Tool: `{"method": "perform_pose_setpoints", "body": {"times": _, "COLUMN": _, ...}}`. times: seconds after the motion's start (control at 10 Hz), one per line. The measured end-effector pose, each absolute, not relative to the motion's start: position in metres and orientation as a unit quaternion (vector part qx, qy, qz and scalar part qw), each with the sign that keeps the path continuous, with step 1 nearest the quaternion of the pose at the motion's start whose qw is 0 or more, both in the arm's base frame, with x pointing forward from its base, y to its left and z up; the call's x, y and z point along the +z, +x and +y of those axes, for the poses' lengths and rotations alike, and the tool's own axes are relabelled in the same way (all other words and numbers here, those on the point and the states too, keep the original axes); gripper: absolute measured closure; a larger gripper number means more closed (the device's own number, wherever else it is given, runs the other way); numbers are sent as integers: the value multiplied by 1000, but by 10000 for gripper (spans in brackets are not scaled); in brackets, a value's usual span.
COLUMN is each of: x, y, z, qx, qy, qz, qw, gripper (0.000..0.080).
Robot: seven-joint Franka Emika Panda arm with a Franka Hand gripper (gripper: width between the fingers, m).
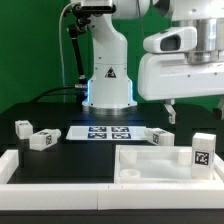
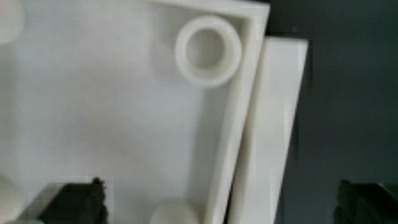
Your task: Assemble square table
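Gripper [image 2: 217, 205] wide open, empty, over top [image 2: 107, 120] rim at table [image 1: 80, 152] edge by rail [image 1: 50, 170]; jaws straddle rim, likely for grasp.

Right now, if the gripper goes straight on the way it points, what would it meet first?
Probably the square table top, at its raised rim near the round socket; the open gripper frames that edge. Depth is unclear.

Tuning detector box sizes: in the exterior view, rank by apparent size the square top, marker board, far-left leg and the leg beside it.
1. square top
2. marker board
3. far-left leg and leg beside it: these look alike. The second sits nearer the camera, so they are not ranked.
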State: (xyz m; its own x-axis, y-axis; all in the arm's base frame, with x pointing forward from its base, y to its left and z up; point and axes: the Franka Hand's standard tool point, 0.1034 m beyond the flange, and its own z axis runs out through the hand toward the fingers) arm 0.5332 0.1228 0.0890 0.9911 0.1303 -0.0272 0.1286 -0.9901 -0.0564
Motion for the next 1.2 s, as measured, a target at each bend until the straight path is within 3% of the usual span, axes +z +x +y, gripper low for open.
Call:
{"method": "perform_pose_setpoints", "body": {"times": 0.3, "x": 65, "y": 481, "z": 135, "qx": 17, "qy": -981, "qz": -192, "qw": 2, "gripper": 151}}
{"method": "perform_pose_setpoints", "body": {"times": 0.8, "x": 63, "y": 473, "z": 132, "qx": 50, "qy": -974, "qz": -222, "qw": -1, "gripper": 151}}
{"method": "perform_pose_setpoints", "body": {"times": 0.9, "x": 59, "y": 450, "z": 128, "qx": 119, "qy": -969, "qz": -217, "qw": -20, "gripper": 151}}
{"method": "perform_pose_setpoints", "body": {"times": 1.2, "x": 49, "y": 423, "z": 117, "qx": 243, "qy": -946, "qz": -210, "qw": -50, "gripper": 151}}
